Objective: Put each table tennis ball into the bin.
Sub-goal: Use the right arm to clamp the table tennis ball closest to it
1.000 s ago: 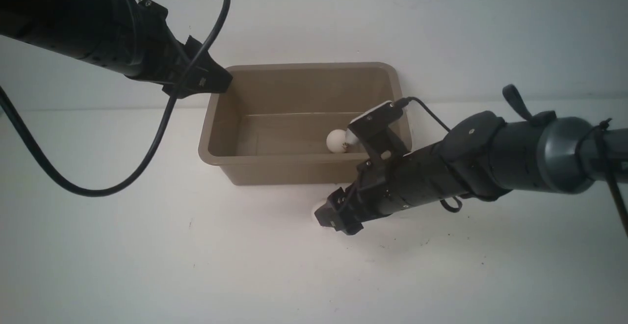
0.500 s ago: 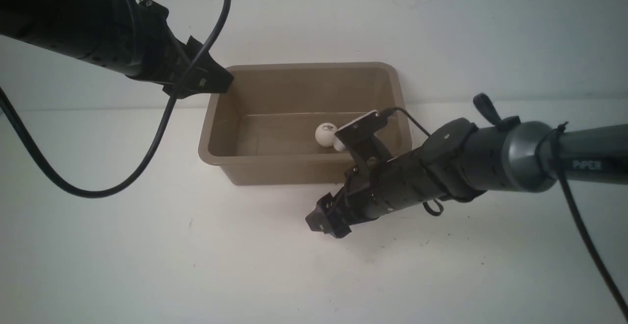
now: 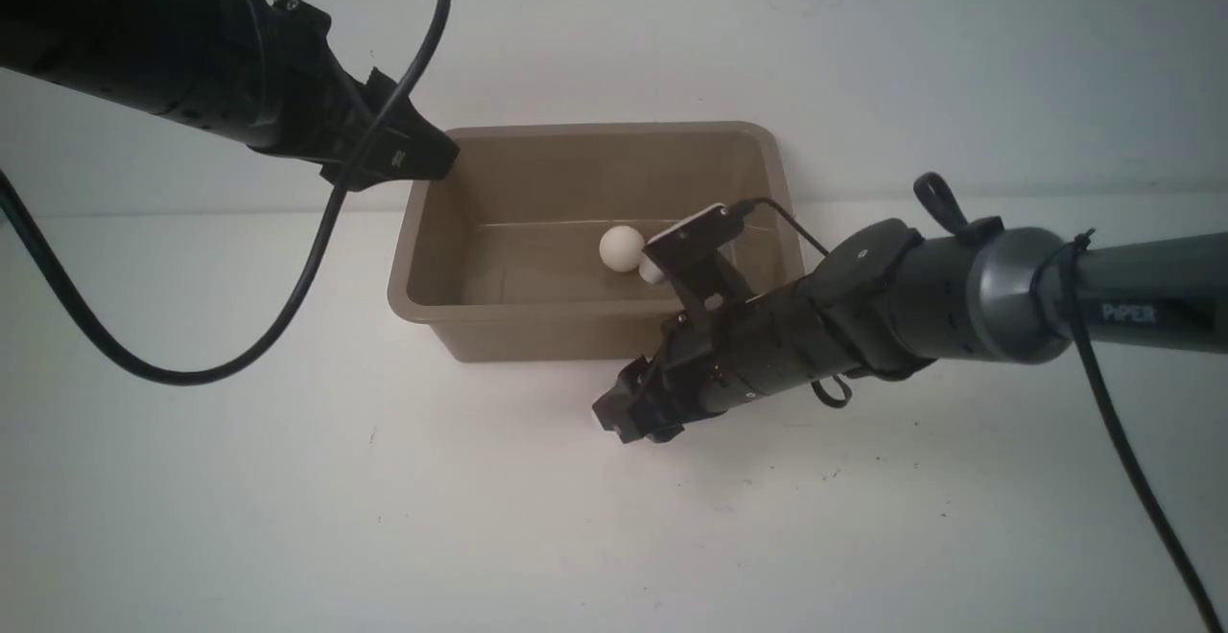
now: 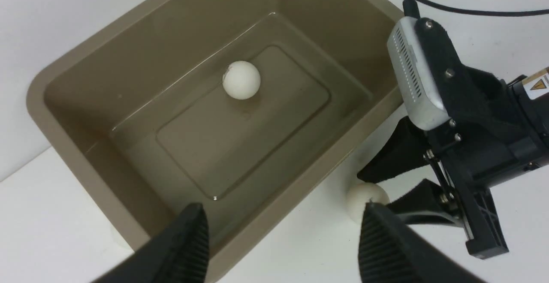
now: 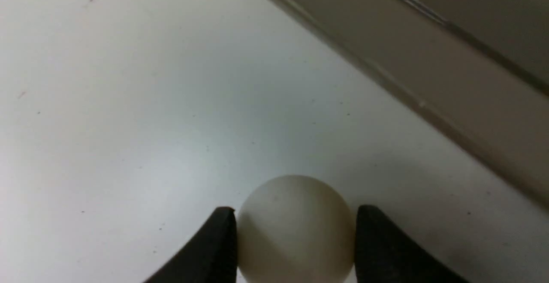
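One ball (image 4: pixel 241 80) binned | second ball (image 5: pixel 296 231) is clamped by right gripper (image 5: pixel 295 214) | left gripper (image 4: pixel 283 208) half-open, empty | lift into bin (image 3: pixel 595 128) needed

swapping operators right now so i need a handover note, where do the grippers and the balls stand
Grippers: left gripper open and empty, hanging above the bin's left end. The right gripper is shut on a ball resting on the table just outside the bin's front wall.
Done: one ball lies on the bin floor.
Left: lift the gripped ball over the rim and release it. No other balls show in these views.
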Controlling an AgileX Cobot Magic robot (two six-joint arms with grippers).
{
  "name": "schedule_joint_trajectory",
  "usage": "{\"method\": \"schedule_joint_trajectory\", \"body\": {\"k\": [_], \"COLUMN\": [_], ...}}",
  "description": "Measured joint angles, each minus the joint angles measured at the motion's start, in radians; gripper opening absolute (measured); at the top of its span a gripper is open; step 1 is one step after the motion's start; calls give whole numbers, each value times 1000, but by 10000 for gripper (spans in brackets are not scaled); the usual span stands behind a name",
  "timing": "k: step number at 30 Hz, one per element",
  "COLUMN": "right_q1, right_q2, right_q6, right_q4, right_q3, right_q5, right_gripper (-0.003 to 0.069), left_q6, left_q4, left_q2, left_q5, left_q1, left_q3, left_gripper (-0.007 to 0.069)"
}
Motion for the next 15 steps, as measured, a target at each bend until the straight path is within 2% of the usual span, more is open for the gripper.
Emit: {"method": "schedule_joint_trajectory", "body": {"k": [9,15], "right_q1": [0,5], "right_q2": [-6,-91], "right_q6": [-29,-68], "right_q4": [-2,-4], "right_q3": [0,0], "right_q5": [93,223], "right_gripper": [321,321], "left_q6": [1,1], "left_q4": [-1,-3], "left_q2": [-1,-1], "left_q5": [-8,-32], "left_q1": [0,0], "left_q3": [0,0], "left_gripper": [426,426]}}
